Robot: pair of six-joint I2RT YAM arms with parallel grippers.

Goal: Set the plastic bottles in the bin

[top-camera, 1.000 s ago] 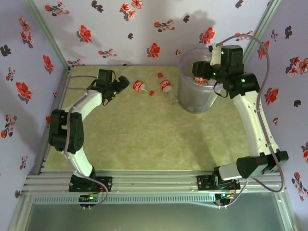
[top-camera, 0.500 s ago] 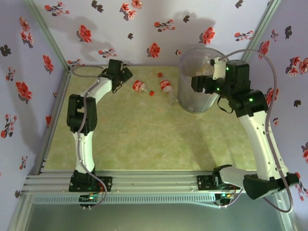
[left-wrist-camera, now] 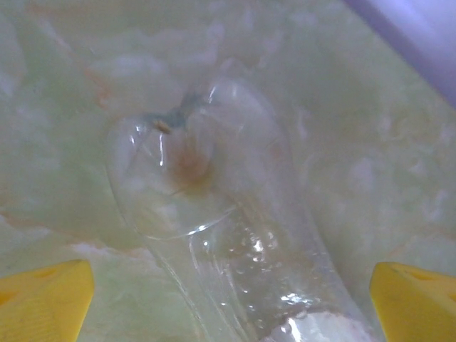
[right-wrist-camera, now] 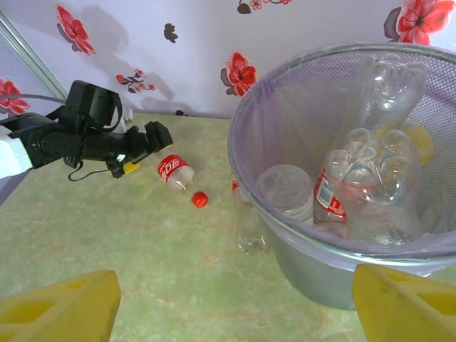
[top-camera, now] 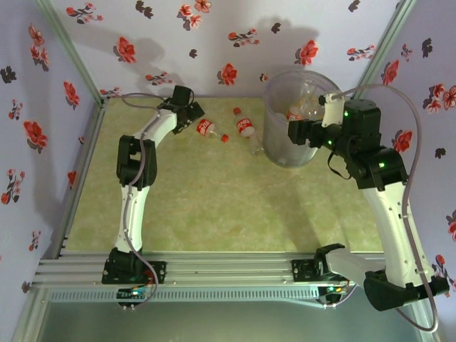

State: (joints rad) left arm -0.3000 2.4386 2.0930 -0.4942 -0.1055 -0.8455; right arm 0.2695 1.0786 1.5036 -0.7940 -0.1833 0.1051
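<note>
Left tool (left-wrist-camera: 228, 303), spread wide, straddles a clear plastic bottle (left-wrist-camera: 214, 214); closing on it seems next. Right tool (right-wrist-camera: 231, 306) gapes empty beside the translucent grey bin (right-wrist-camera: 246, 121).

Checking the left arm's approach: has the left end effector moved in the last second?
Yes. In the top view the left end effector has swung right and toward the back wall, reaching the clear red-labelled plastic bottle, which stayed put.

Pale lilac walls (top-camera: 214, 43) printed with red and dark flowers enclose a mottled green tabletop (top-camera: 214, 206), edged in front by silver metal rails (top-camera: 228, 269).
</note>
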